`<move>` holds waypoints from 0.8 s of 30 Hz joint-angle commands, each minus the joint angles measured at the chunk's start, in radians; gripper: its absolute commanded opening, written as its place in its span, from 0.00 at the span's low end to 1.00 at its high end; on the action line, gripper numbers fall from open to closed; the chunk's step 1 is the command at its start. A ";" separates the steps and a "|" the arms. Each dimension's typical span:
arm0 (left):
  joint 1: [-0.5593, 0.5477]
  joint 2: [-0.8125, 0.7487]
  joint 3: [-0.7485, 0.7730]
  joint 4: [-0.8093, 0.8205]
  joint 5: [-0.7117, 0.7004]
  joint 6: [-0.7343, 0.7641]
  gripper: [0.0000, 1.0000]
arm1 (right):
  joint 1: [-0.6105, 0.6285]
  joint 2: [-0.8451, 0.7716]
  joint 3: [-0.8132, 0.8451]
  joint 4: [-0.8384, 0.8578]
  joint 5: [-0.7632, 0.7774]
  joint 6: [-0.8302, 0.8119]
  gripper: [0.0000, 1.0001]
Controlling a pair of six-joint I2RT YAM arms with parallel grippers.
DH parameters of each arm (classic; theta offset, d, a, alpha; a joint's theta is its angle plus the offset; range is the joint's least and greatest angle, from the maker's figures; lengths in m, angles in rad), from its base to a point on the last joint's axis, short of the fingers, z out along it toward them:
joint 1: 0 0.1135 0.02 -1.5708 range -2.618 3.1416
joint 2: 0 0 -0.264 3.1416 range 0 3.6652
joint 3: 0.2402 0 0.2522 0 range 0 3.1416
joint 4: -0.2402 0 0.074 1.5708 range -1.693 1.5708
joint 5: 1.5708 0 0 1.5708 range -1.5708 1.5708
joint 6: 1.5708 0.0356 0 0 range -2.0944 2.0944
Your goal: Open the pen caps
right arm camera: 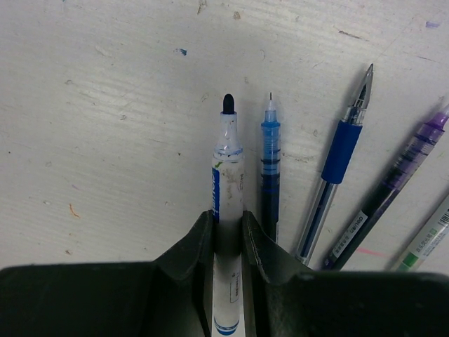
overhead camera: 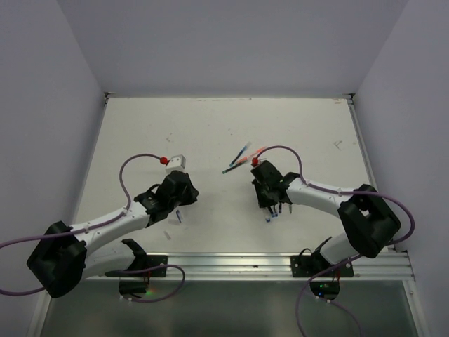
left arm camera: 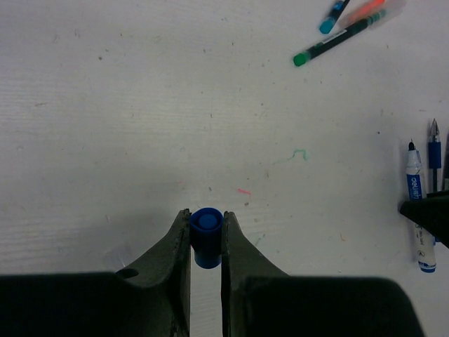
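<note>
My left gripper is shut on a short blue pen cap, held end-on just above the table; in the top view it is hidden by that gripper. My right gripper is shut on an uncapped white marker with a blue label and a black tip, lying on the table. In the top view the right gripper is at the centre right. The marker also shows in the left wrist view.
Beside the marker lie a thin blue liner, a blue-grip gel pen and a purple pen, all uncapped. Farther back lie a dark green-ended pen, a blue pen and an orange-red one, also visible in the top view.
</note>
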 commanded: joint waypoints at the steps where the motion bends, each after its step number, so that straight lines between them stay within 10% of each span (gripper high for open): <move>1: -0.004 0.025 0.003 -0.007 0.006 -0.037 0.04 | -0.005 -0.005 0.037 0.007 0.024 -0.004 0.06; 8: -0.004 0.065 -0.011 -0.042 -0.009 -0.078 0.04 | -0.011 -0.016 0.032 -0.002 0.036 0.001 0.17; 18: -0.004 0.082 -0.043 -0.082 -0.025 -0.115 0.02 | -0.014 -0.152 0.035 -0.008 0.004 -0.007 0.64; 24: -0.004 0.114 -0.044 -0.094 -0.043 -0.129 0.03 | -0.014 -0.281 0.072 -0.048 -0.041 -0.014 0.70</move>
